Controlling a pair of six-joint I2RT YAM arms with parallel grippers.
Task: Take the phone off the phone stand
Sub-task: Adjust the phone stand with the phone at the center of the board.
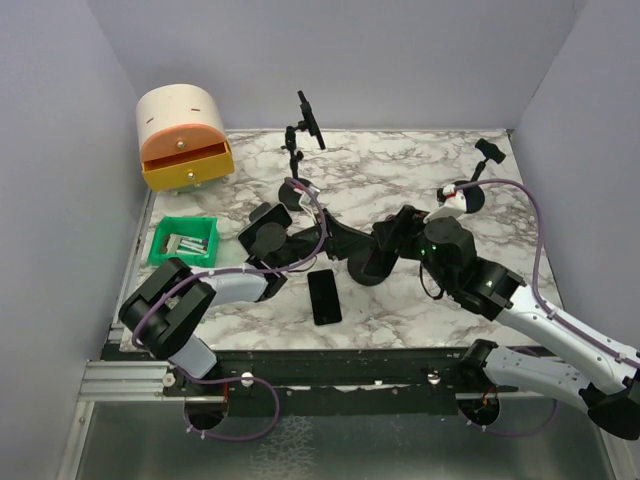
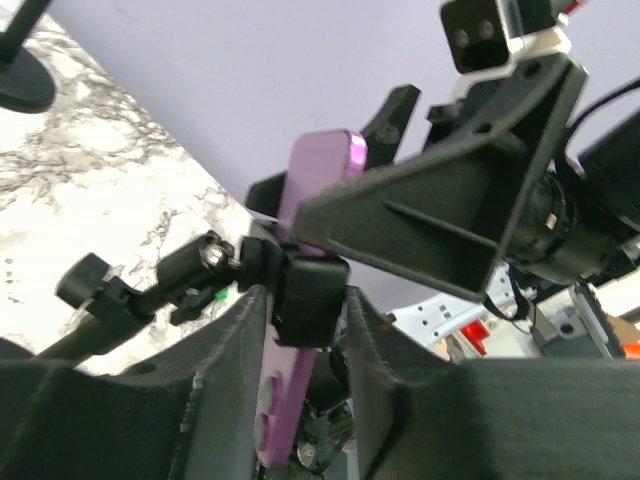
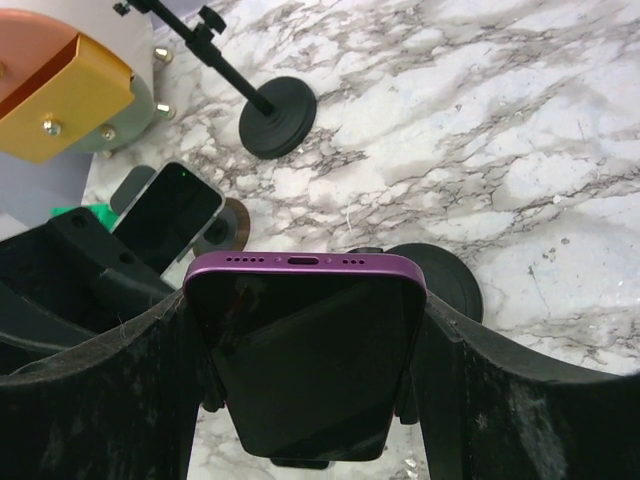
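A purple phone (image 3: pixel 305 350) with a dark screen sits in the black clamp (image 2: pixel 310 295) of the phone stand (image 1: pixel 365 262) at the table's middle. My right gripper (image 3: pixel 305 370) is shut on the phone, one finger pressed on each long edge. In the left wrist view the phone (image 2: pixel 310 190) shows edge-on, with the right gripper's finger (image 2: pixel 440 220) lying across it. My left gripper (image 2: pixel 305 330) is opening around the clamp from below, its fingers on either side of it. In the top view both grippers meet over the stand and hide the phone.
A black phone (image 1: pixel 323 297) lies flat on the marble near the front edge. Two other empty stands (image 1: pixel 305 125) (image 1: pixel 487 155) stand at the back. A rounded box with an open yellow drawer (image 1: pixel 183 135) is at the back left, with a green bin (image 1: pixel 183 241) in front of it.
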